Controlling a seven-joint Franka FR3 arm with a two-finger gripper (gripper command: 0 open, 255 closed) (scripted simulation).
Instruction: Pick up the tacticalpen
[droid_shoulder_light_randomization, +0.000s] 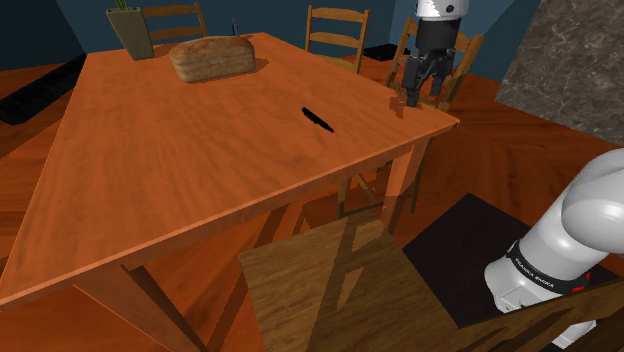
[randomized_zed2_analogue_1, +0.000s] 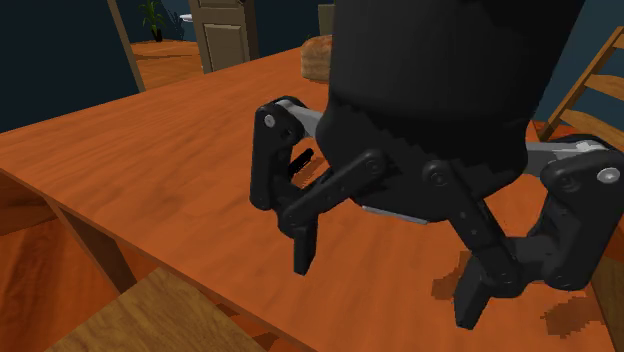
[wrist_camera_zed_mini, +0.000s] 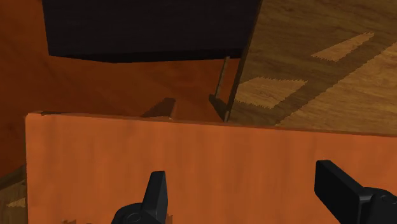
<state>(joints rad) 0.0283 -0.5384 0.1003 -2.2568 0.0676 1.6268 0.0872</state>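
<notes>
The gripper hangs over the table's corner at the upper right of the shoulder view, fingers spread wide and holding nothing. The pen lies flat on the table to its left and slightly lower in the frame, well apart from the fingers. Its long axis slants from upper left to lower right, so I judge the fingers must close across that slant. Counted: one pen, one loaf, one planter, one arm.

Pen on table, middle; loaf behind it near far edge; end effector over table corner, shoulder view's right.
</notes>
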